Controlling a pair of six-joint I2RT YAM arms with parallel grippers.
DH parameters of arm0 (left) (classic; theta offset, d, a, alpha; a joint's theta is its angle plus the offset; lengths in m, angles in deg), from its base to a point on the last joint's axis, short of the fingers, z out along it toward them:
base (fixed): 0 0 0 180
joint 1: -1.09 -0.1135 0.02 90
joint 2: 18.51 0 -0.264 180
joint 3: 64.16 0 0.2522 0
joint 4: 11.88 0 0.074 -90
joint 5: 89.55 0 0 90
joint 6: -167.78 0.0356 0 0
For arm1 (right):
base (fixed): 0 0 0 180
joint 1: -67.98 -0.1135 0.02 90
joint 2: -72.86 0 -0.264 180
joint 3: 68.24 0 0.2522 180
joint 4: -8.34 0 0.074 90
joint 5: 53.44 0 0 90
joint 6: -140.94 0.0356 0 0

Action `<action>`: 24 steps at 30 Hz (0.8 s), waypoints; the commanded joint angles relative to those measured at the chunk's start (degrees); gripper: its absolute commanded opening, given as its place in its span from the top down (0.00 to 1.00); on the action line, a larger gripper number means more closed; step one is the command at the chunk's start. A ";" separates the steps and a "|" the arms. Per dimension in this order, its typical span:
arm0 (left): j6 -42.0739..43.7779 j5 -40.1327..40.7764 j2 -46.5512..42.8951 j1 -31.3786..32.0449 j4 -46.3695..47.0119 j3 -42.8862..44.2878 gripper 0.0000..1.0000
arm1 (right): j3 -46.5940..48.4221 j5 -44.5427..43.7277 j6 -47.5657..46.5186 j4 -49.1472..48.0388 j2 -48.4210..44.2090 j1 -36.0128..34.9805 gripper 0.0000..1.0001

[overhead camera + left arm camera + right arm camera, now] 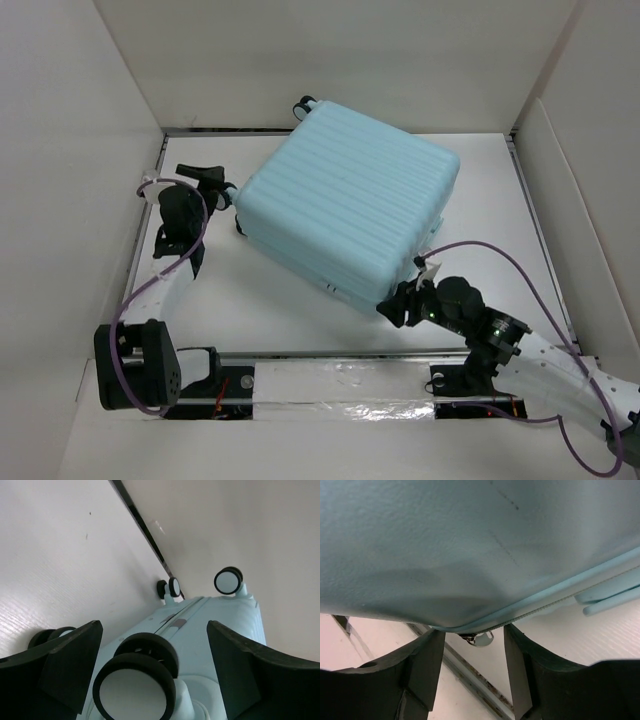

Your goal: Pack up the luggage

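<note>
luggage (350, 215): zipped shut, lying flat and skewed mid-table, wheels toward the far left
table (300, 320): white, faint wood grain
walls (330, 60): plain white panels boxing in left, back, right
left gripper (222, 187): spread wide, holding nothing, a caster wheel (135, 690) sits between the fingers
right gripper (474, 645): partly apart at the case's near-right corner, zipper pull (479, 639) in the gap, not pinched
cables (500, 255): purple loops off both arms

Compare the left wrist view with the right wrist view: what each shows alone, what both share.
Left wrist only: the caster wheels, the nearest between the left gripper's open fingers. Right wrist only: a metal zipper pull hanging at a corner, seen between the right gripper's open fingers. Both: the luggage's aqua shell and the white table.
</note>
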 commanded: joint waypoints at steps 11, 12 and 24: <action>4.75 6.01 -22.43 7.17 0.90 -9.80 1.00 | -3.99 -4.62 0.00 -11.74 -0.62 -1.16 0.70; 5.28 4.60 -25.32 8.06 2.13 -12.10 1.00 | -4.25 -5.15 0.00 -11.92 -0.44 -1.16 0.73; 14.51 -14.35 -47.13 19.05 1.97 -25.46 1.00 | -0.39 -11.66 -2.54 -15.87 -1.06 0.07 1.00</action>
